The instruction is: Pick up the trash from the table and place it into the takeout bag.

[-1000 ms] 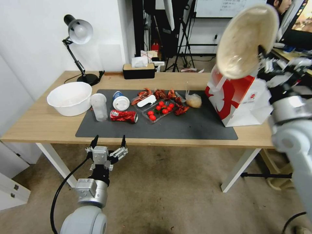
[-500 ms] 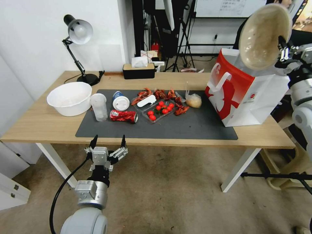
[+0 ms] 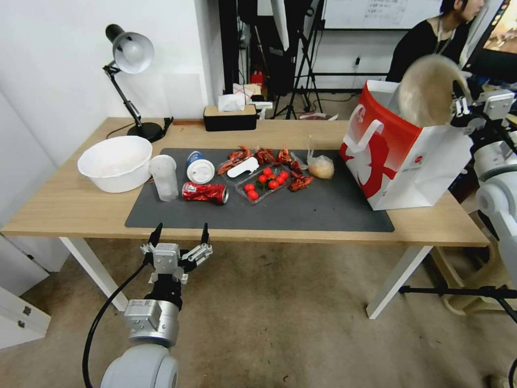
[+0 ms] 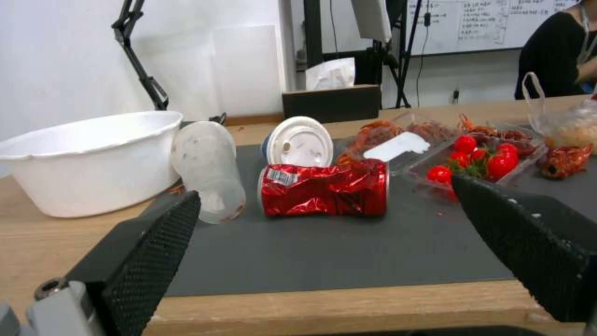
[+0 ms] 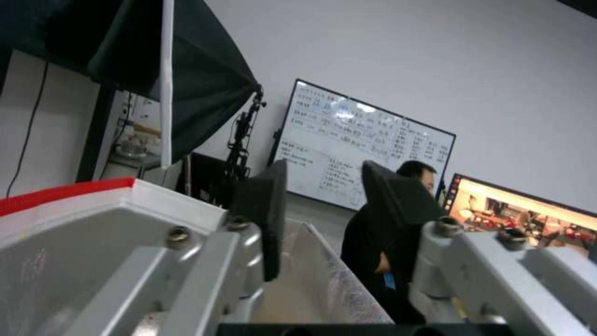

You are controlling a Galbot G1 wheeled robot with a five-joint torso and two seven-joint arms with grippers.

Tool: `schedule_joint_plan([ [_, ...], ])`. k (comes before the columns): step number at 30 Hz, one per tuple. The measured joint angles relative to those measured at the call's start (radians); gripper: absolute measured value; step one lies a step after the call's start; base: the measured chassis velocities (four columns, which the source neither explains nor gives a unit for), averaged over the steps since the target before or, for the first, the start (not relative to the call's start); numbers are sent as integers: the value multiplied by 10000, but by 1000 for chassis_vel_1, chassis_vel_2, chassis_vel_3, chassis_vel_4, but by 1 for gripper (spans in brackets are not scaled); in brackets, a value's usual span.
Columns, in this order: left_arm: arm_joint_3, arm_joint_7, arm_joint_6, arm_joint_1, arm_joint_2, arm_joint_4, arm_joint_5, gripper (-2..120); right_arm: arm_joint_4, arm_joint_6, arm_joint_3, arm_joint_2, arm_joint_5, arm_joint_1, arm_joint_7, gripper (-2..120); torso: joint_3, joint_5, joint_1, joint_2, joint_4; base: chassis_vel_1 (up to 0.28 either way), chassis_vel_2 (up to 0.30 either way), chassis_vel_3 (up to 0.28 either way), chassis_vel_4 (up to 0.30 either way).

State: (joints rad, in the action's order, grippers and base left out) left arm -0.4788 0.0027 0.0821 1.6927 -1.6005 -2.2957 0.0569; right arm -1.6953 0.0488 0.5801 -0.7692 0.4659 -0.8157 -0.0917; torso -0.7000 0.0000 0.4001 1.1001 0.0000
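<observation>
A beige paper bowl (image 3: 425, 91) is seen tipped on its side at the open top of the tall red-and-white paper takeout bag (image 3: 398, 167) – partly down inside it. The right gripper (image 3: 459, 101) is held just beside the bowl, above the bag's far edge. Its fingers (image 5: 267, 219) are spread apart, and nothing is pinched between them.

The bag is stood upright on the light-wood surface (image 3: 70, 205), at the end of a dark grey mat (image 3: 323, 210). A knotted clear plastic bag (image 3: 320, 166) is laid near the takeout bag. A crushed red can (image 3: 204, 192), a clear plastic cup (image 3: 164, 178) and a blue-white cup with a white lid (image 3: 200, 168) are left well away from it. The left gripper (image 3: 180, 233) is parked far from the bag too – just in front of the surface's front edge and above its level, fingers (image 4: 156, 242) spread wide, nothing held.
</observation>
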Motion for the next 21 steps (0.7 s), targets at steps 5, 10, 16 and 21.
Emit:
schedule_joint_plan([
  [5, -9, 17, -13, -28, 22, 38, 0, 100, -424, -7, 77, -2, 805, 13, -96, 56, 0, 0, 0, 0, -1, 0, 0, 0, 0],
  [10, -15, 18, -15, -62, 42, 65, -5, 100, -1463, -180, 234, 112, 3647, -143, 188, 75, 0, -2, 0, 0, 0, 0, 0, 0, 0],
  [16, -68, 13, -18, -92, 111, 98, -57, 100, -3463, -272, 394, 18, 5564, -1313, 316, 97, 1, -3, 0, 0, 1, 0, 0, 0, 0],
  [21, -122, 0, -23, -87, 184, 79, -84, 100, -4379, -341, 400, -140, 5510, -2352, 413, 100, 1, -2, -1, 0, -2, 0, 0, 0, 0],
])
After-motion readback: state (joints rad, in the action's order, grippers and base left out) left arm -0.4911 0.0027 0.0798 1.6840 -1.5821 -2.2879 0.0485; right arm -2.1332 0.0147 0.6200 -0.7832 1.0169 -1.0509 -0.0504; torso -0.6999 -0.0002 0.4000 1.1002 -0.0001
